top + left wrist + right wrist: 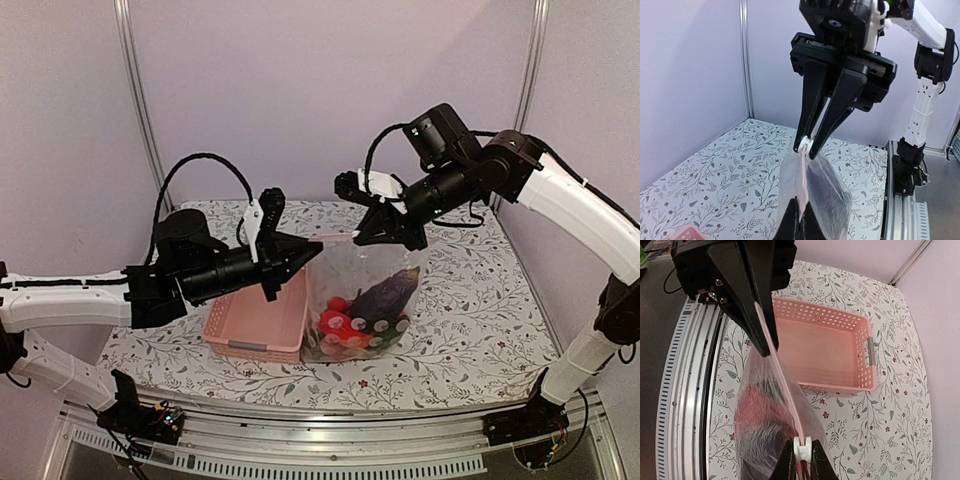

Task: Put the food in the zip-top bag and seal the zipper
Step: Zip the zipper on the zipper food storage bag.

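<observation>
Floral-print table cloth [480, 300] is the biggest thing here. Its near edge is cut off by the metal rail, and its left part is hidden under the left arm. Pink plastic lattice basket [250, 343] sits mid-table. Its back-left corner is covered by that arm in the top view, but the rt wrist cam shows most of it.

Just right of the basket stands the clear crinkly plastic zip-top bag [365, 285], bottom down at the table, mouth held up btwn the two claws. Can't tell if bag & basket touch.

Inside the bag, low down, a dark purple plastic eggplant [388, 293] lies tilted on top, w/ red round plastic fruits [335, 322] under it to the left. Other pieces in there are blurred thru the crinkles — can't name them.

Left gripper [317, 253] is pinched fully closed on the left end of the zipper [785, 390], a thin pinkish strip along the bag's mouth, taut across to the other claw. Right gripper [362, 238] is nearly closed, fingers clamped on the small white slider [802, 447] partway along the strip. Whether the strip is sealed btwn them — too thin to tell.
</observation>
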Action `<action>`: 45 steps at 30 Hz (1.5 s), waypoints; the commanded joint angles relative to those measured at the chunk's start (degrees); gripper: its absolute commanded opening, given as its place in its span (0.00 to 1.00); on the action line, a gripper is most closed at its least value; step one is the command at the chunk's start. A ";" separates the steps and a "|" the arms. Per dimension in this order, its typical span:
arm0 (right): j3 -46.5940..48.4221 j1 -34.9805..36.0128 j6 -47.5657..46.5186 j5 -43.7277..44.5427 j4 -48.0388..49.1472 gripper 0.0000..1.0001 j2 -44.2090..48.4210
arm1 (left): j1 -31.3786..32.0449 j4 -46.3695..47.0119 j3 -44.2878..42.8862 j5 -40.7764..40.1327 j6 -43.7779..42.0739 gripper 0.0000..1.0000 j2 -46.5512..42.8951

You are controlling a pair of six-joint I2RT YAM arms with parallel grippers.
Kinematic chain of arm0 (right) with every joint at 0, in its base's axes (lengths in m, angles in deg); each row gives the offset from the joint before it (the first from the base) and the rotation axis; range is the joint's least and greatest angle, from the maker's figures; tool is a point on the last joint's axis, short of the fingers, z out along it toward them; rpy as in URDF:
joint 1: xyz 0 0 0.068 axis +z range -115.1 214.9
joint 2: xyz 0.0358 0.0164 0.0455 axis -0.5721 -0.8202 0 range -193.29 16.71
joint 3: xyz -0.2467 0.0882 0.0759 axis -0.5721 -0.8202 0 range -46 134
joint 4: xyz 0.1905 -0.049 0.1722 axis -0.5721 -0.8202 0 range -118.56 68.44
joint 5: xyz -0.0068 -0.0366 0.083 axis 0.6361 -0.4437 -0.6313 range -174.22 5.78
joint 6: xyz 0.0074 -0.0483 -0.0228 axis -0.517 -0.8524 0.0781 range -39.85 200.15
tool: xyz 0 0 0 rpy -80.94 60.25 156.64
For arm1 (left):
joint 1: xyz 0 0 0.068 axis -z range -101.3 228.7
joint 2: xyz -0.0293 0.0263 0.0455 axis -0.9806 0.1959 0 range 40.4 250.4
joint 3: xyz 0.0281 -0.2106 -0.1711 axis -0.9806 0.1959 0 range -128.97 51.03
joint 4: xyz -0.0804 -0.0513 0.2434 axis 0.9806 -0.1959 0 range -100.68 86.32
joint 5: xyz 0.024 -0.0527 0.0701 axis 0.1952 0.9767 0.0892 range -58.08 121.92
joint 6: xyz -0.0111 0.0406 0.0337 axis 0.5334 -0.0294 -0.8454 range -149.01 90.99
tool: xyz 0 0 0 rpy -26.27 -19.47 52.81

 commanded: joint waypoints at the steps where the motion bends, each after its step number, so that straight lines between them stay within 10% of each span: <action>1: -4.76 -5.76 -0.36 4.53 -4.38 0.05 2.81 | 0.36 -0.17 2.27 -2.59 -0.50 0.00 -3.94; 45: -20.55 -23.94 -6.92 1.89 -6.25 0.05 13.99 | 0.31 -0.80 4.61 -6.10 -0.50 0.00 -5.92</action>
